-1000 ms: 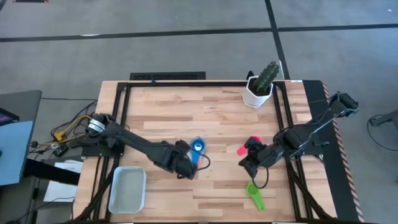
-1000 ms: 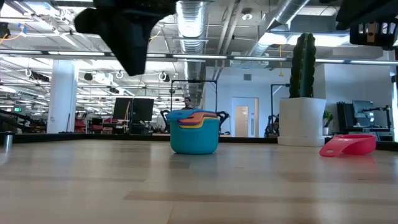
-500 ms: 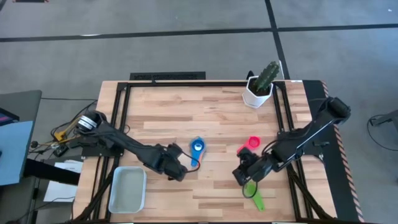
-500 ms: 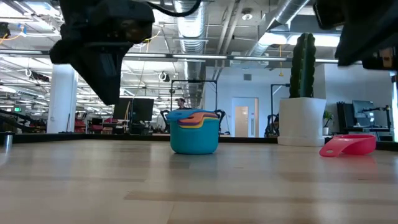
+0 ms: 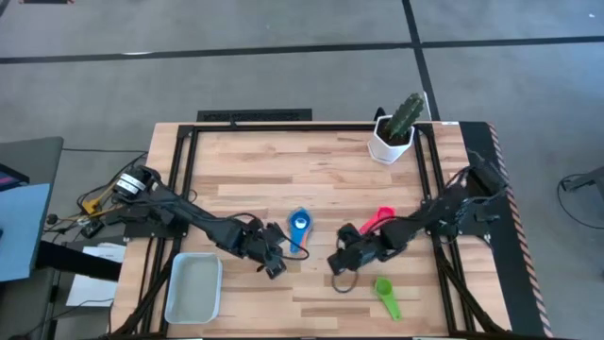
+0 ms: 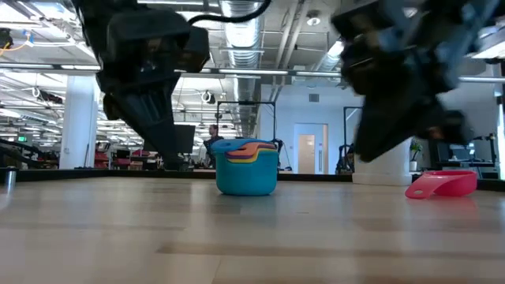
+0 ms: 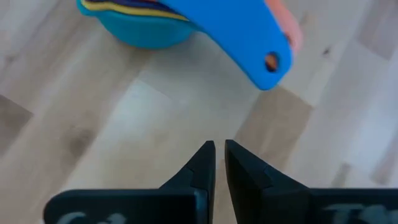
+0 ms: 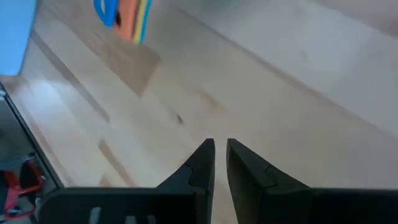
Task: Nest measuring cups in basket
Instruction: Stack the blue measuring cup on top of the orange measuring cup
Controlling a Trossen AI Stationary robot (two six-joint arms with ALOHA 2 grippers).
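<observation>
A nested stack of measuring cups (image 5: 300,227), with a teal bowl and a blue handle on top, stands on its base mid-table. It also shows in the low view (image 6: 246,167) and in the left wrist view (image 7: 186,18). A pink cup (image 5: 380,218) lies to the stack's right and a green cup (image 5: 385,295) lies nearer the front. The pale basket (image 5: 193,288) sits at the near left. My left gripper (image 5: 271,262) is shut and empty, just near-left of the stack. My right gripper (image 5: 337,263) is slightly open and empty, near-right of the stack.
A white faceted pot with a cactus (image 5: 394,132) stands at the far right of the table. Bare wood lies between the two grippers and along the far half of the table. Black frame rails run along the table's left and right sides.
My right gripper has swept toward the table's left, from beside the pink cup, past the green cup, to a spot near the stack. My left gripper has come down beside the stack. None of the cups has moved.
</observation>
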